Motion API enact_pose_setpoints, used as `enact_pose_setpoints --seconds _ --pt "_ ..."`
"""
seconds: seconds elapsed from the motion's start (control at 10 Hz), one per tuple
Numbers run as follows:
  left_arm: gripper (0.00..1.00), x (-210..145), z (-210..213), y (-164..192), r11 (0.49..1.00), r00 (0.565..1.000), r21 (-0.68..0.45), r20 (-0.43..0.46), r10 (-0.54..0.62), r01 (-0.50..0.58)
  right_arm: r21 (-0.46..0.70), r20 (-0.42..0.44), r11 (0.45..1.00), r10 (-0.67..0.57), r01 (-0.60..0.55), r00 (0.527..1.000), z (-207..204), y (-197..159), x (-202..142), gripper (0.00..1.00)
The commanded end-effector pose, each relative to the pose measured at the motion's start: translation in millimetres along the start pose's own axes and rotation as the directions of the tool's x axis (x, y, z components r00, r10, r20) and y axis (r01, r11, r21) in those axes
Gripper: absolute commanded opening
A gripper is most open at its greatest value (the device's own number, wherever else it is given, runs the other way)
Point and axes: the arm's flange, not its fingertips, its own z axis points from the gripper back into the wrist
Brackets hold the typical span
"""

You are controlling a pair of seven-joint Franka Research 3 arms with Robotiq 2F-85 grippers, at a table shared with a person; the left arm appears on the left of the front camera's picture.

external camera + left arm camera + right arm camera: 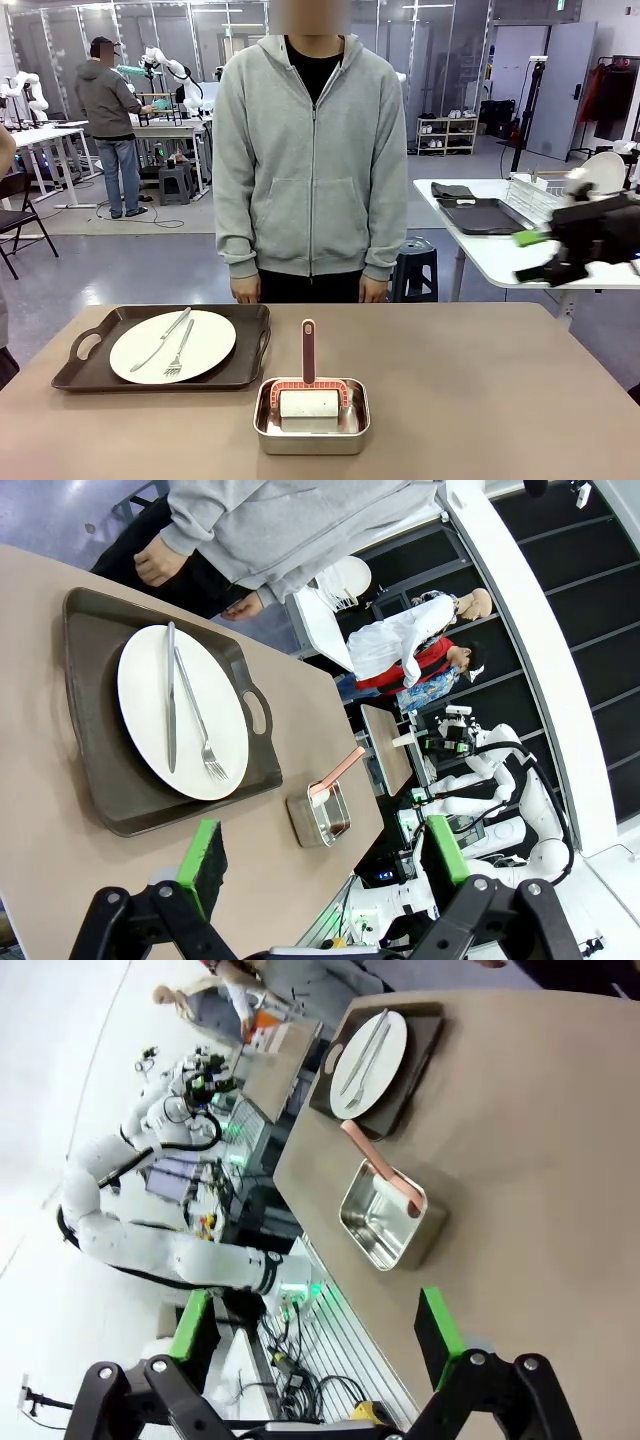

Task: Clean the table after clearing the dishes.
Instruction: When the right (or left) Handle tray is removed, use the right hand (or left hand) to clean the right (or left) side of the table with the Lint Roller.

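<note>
On the matte tan table (480, 400), round white plate (207, 335), shiny rectangular pan (310, 443)

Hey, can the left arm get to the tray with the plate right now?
Probably yes. Its open fingers hover facing the tray, with only bare table between them. The person's hands hang clear.

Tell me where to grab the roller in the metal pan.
The pink handle, from above, closing across its narrow width. It slants up out of the metal pan past the far rim, clear all round; the white roller head lies inside, boxed in by the walls.
</note>
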Motion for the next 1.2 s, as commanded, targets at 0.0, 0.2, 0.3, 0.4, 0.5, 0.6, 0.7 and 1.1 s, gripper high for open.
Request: enact_pose_setpoints --seconds 0.0,0.2,0.3,0.4,0.5,0.6,0.7,1.1 --pt "1.00 -2 3 -2 1.000 1.000 -0.004 -0.001 0.000 0.000 -0.001 0.028 1.000 0.000 0.000 1.000 40 -14 -18 1.00" --pt "1.00 -2 3 -2 1.000 1.000 -0.004 -0.001 0.000 0.000 -0.031 0.086 0.997 -0.074 0.077 0.994 88 -34 -42 1.00" --pt "1.00 -2 3 -2 1.000 1.000 -0.004 -0.001 0.000 0.000 -0.025 0.170 0.993 -0.110 0.116 0.979 116 -48 -69 1.00" --pt "1.00 -2 3 -2 1.000 1.000 -0.004 -0.001 0.000 0.000 -0.005 0.209 0.993 -0.116 0.120 0.971 128 -54 -85 1.00" --pt "1.00 -2 3 -2 1.000 1.000 -0.004 -0.001 0.000 0.000 0.000 0.272 0.993 -0.113 0.118 0.956 145 -58 -105 1.00" --pt "1.00 -2 3 -2 1.000 1.000 -0.004 -0.001 0.000 0.000 -0.045 0.285 0.988 -0.130 0.148 0.950 154 -59 -117 1.00" --pt "1.00 -2 3 -2 1.000 1.000 -0.004 -0.001 0.000 0.000 -0.048 0.293 0.983 -0.157 0.178 0.943 159 -60 -126 1.00" --pt "1.00 -2 3 -2 1.000 1.000 -0.004 -0.001 0.000 0.000 0.025 0.270 0.975 -0.220 0.222 0.937 155 -74 -134 1.00"
